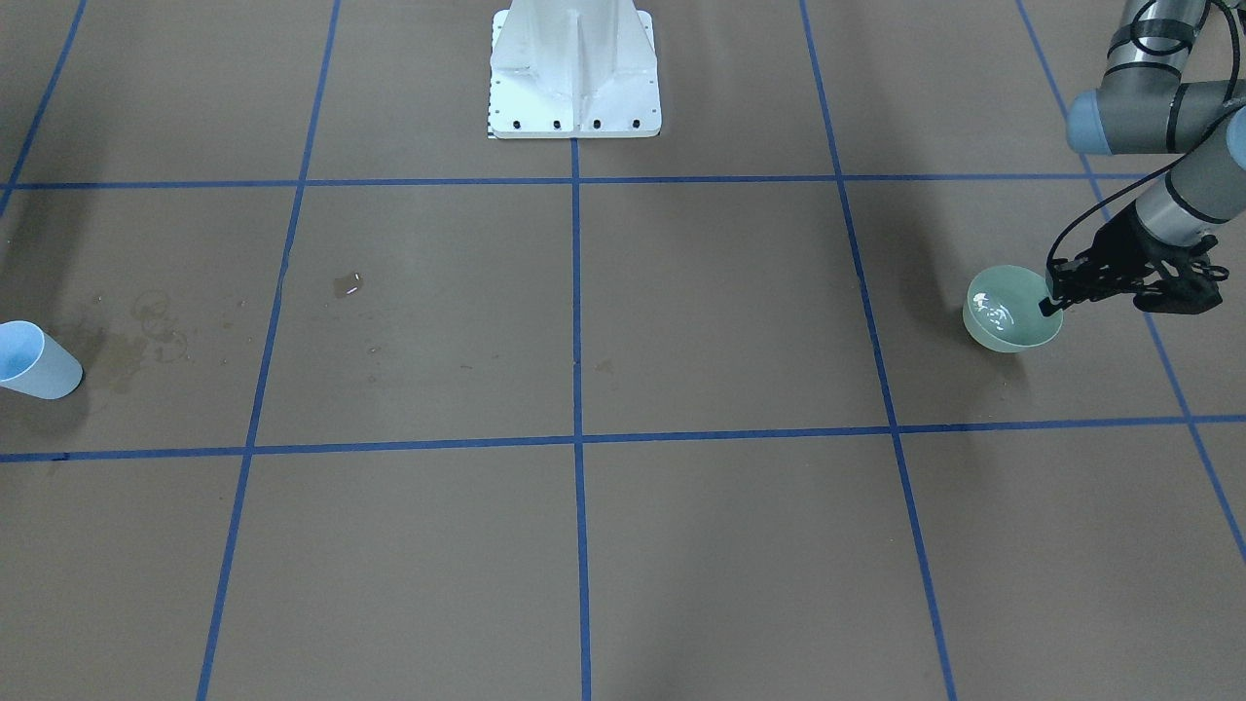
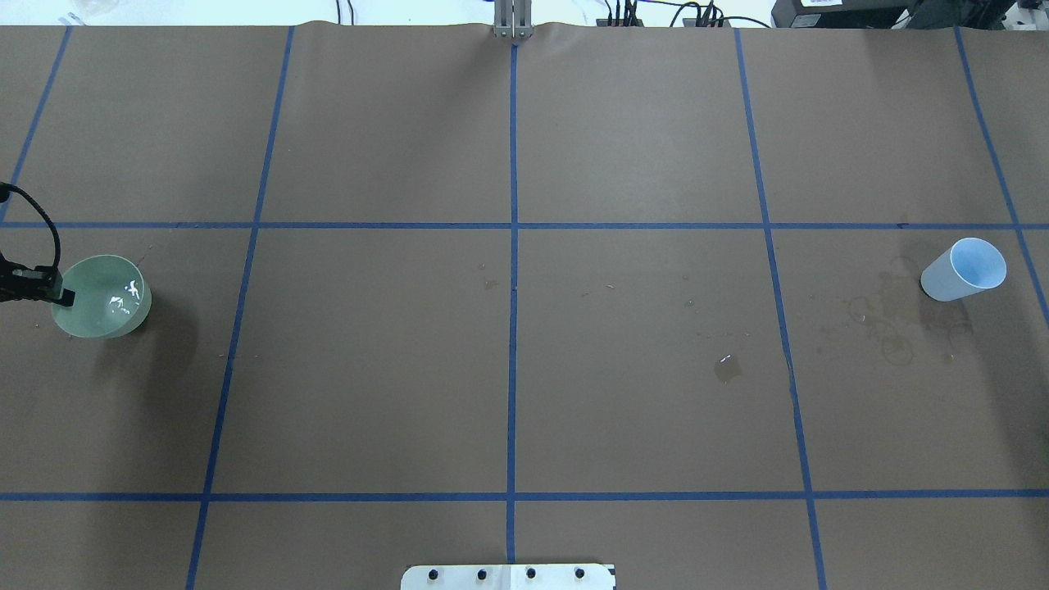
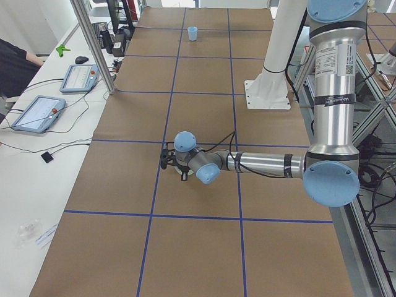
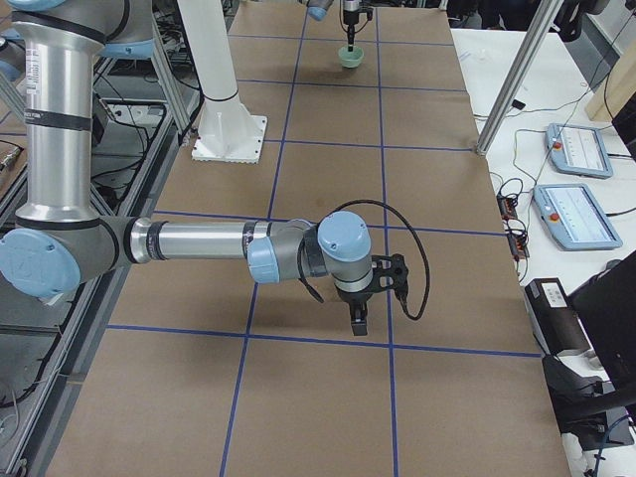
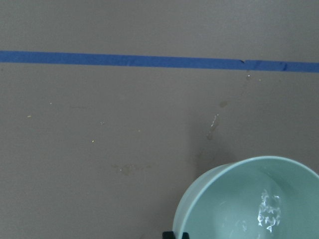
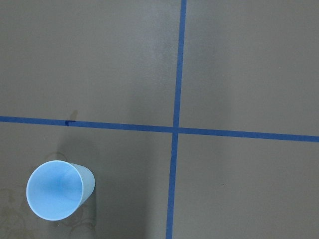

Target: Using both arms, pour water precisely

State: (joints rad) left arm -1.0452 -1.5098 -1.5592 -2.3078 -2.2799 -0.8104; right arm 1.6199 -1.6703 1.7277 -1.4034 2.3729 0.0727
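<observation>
A pale green bowl [image 1: 1007,326] [image 2: 98,315] [image 5: 219,209] stands at the table's end on my left side. Water shows in it as bright glints [image 1: 993,312] [image 2: 123,299] [image 5: 269,214]. My left gripper [image 1: 1051,300] [image 2: 61,293] is shut on the bowl's rim, its fingertips [image 5: 174,235] just showing in the wrist view. A light blue cup [image 1: 34,362] [image 2: 963,270] [image 6: 60,190] stands upright and alone at the opposite end. My right gripper [image 4: 360,318] hangs over the table, seen only from the side, so I cannot tell its state.
A small wet patch [image 1: 348,284] [image 2: 727,366] and dried brownish rings [image 2: 893,328] mark the paper near the cup. The white pedestal [image 1: 574,78] stands at the robot's edge. Tablets [image 3: 38,113], cables and metal posts [image 3: 93,43] line the operators' side.
</observation>
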